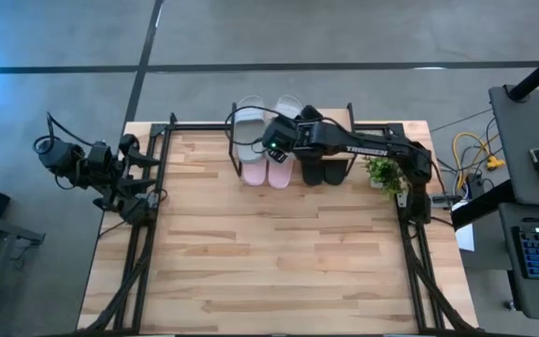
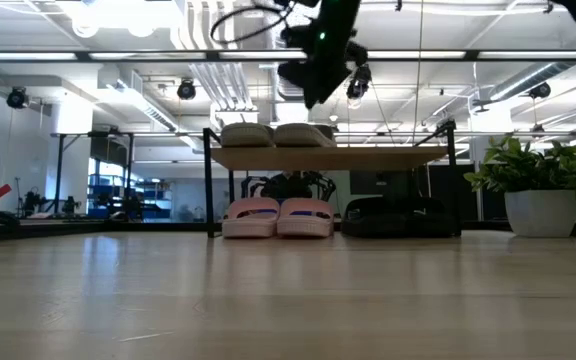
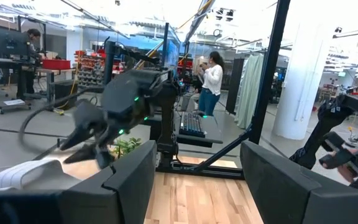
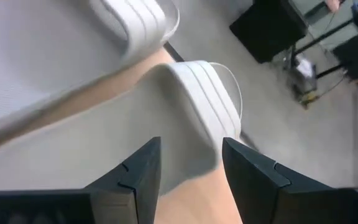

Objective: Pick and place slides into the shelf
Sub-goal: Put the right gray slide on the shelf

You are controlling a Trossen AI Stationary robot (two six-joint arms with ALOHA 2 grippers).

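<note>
The shelf stands at the table's far edge. Two grey-green slides lie sole-down on its plank top. Under it on the table sit a pale pink pair and a black pair. My right gripper hangs open just above the grey-green slides, tipped downward. In its wrist view one grey-green slide lies beyond the open fingers, with nothing between them. My left gripper waits open at the table's left edge, pointing level.
A small potted plant stands on the table to the right of the shelf, beside my right arm. The black frame rails run along both table sides. The near part of the wooden tabletop is bare.
</note>
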